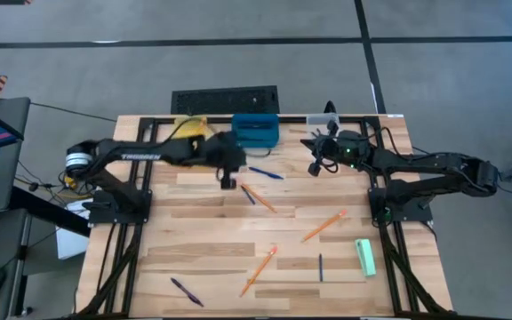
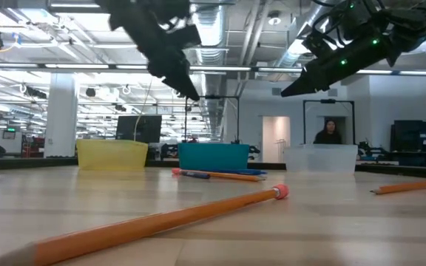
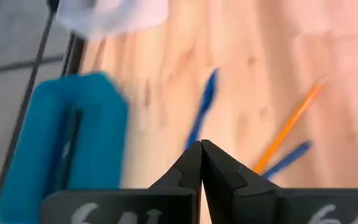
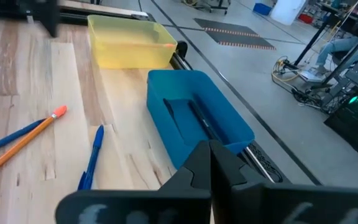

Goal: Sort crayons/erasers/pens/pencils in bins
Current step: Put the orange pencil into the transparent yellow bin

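Three bins stand along the far edge: yellow (image 1: 189, 127), blue (image 1: 256, 132) with dark pens in it (image 4: 201, 121), and clear (image 1: 323, 120). My left gripper (image 1: 229, 180) hangs shut and empty above the table just in front of the blue bin, near a blue pen (image 3: 204, 112) and a pencil (image 3: 288, 127). My right gripper (image 1: 314, 168) is shut and empty too, raised near the clear bin. Other pens (image 1: 320, 267) and pencils (image 1: 324, 226) lie flat on the wood. The mint-green eraser (image 1: 365, 257) lies near the right edge.
The black frame rails (image 1: 132, 213) run along the table's sides and far edge. A pen (image 1: 187, 292) and a pencil (image 1: 260, 269) lie near the front edge. A person (image 2: 330, 131) stands in the room behind the table.
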`<state>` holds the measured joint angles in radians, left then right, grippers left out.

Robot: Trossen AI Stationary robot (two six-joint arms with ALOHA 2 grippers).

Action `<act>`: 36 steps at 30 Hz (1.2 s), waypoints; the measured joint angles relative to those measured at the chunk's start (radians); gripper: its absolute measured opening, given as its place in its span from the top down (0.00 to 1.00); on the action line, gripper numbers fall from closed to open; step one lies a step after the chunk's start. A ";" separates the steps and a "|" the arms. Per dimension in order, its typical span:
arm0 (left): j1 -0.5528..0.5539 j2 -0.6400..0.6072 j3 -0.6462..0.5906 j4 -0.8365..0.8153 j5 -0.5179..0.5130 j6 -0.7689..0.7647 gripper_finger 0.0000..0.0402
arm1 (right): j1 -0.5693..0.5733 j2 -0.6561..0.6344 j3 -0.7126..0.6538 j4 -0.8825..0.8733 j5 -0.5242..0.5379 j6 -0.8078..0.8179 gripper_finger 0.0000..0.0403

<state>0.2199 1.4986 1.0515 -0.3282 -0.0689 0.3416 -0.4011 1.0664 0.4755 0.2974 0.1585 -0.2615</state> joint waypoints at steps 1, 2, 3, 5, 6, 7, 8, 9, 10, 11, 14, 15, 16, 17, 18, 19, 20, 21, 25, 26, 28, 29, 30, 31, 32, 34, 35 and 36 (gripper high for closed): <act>-0.020 -0.021 -0.041 0.064 0.000 -0.019 1.00 | 0.005 0.000 0.000 0.004 0.000 0.000 0.98; -0.040 -0.042 -0.085 0.115 0.001 -0.039 1.00 | 0.011 0.000 0.001 0.004 0.000 -0.001 0.98; -0.059 -0.059 -0.129 0.172 0.001 -0.059 1.00 | 0.019 0.000 0.005 -0.002 0.000 -0.002 0.98; -0.091 -0.084 -0.218 0.297 0.001 -0.104 1.00 | 0.035 0.000 0.020 -0.021 0.000 -0.002 0.98; -0.106 -0.094 -0.261 0.357 0.000 -0.125 1.00 | 0.045 0.000 0.031 -0.035 0.000 -0.002 0.98; -0.119 -0.102 -0.298 0.415 0.001 -0.145 1.00 | 0.057 0.000 0.041 -0.051 0.000 -0.002 0.98; -0.131 -0.108 -0.338 0.471 -0.001 -0.164 1.00 | 0.069 0.000 0.052 -0.075 0.000 -0.001 0.98; -0.139 -0.109 -0.371 0.525 -0.002 -0.181 1.00 | 0.085 0.000 0.063 -0.108 0.001 0.006 0.98; -0.147 -0.109 -0.401 0.567 0.000 -0.200 1.00 | 0.101 0.000 0.077 -0.153 0.001 0.016 0.98; -0.153 -0.109 -0.429 0.598 0.001 -0.219 1.00 | 0.119 0.000 0.091 -0.203 0.000 0.027 0.98; -0.162 -0.108 -0.497 0.702 -0.002 -0.257 1.00 | 0.187 0.000 0.138 -0.387 0.000 0.062 0.97; -0.164 -0.108 -0.515 0.731 -0.003 -0.262 1.00 | 0.214 0.000 0.151 -0.449 0.000 0.080 0.95; -0.164 -0.108 -0.535 0.759 -0.003 -0.267 1.00 | 0.241 0.000 0.163 -0.508 0.000 0.104 0.93; -0.164 -0.108 -0.551 0.781 -0.003 -0.270 1.00 | 0.271 0.000 0.174 -0.561 -0.002 0.134 0.91; -0.164 -0.108 -0.562 0.798 -0.003 -0.275 1.00 | 0.303 0.000 0.181 -0.610 -0.003 0.165 0.88; -0.164 -0.108 -0.570 0.812 -0.003 -0.278 1.00 | 0.332 0.000 0.186 -0.656 -0.003 0.197 0.86; -0.163 -0.108 -0.578 0.821 -0.003 -0.281 1.00 | 0.367 0.000 0.188 -0.705 -0.003 0.234 0.83; -0.162 -0.108 -0.583 0.820 -0.003 -0.283 1.00 | 0.399 0.000 0.188 -0.749 -0.003 0.270 0.80; -0.161 -0.108 -0.586 0.818 -0.001 -0.310 1.00 | 0.528 0.015 0.188 -0.929 -0.003 0.422 0.68; -0.161 -0.108 -0.586 0.817 0.005 -0.313 1.00 | 0.561 0.024 0.188 -0.974 -0.003 0.454 0.65; -0.161 -0.108 -0.586 0.818 0.010 -0.319 1.00 | 0.618 0.042 0.188 -1.056 -0.003 0.505 0.61; -0.161 -0.108 -0.586 0.818 0.010 -0.321 1.00 | 0.644 0.056 0.188 -1.082 -0.002 0.523 0.58; -0.161 -0.108 -0.586 0.818 0.010 -0.326 1.00 | 0.669 0.072 0.187 -1.106 -0.002 0.535 0.56; -0.161 -0.108 -0.586 0.819 0.011 -0.328 1.00 | 0.692 0.090 0.186 -1.116 -0.002 0.544 0.55; -0.161 -0.108 -0.586 0.819 0.011 -0.329 1.00 | 0.713 0.107 0.185 -1.115 -0.002 0.547 0.54; -0.161 -0.108 -0.586 0.818 0.011 -0.341 1.00 | 0.748 0.142 0.184 -1.106 -0.004 0.547 0.52; -0.161 -0.108 -0.586 0.818 0.011 -0.348 1.00 | 0.762 0.163 0.184 -1.100 -0.006 0.548 0.52; -0.161 -0.108 -0.586 0.817 0.011 -0.355 1.00 | 0.772 0.186 0.184 -1.094 -0.010 0.549 0.51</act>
<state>0.0589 1.3911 0.4652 0.4892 -0.0578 -0.0133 0.3710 1.2519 0.6598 -0.7966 0.1490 0.2874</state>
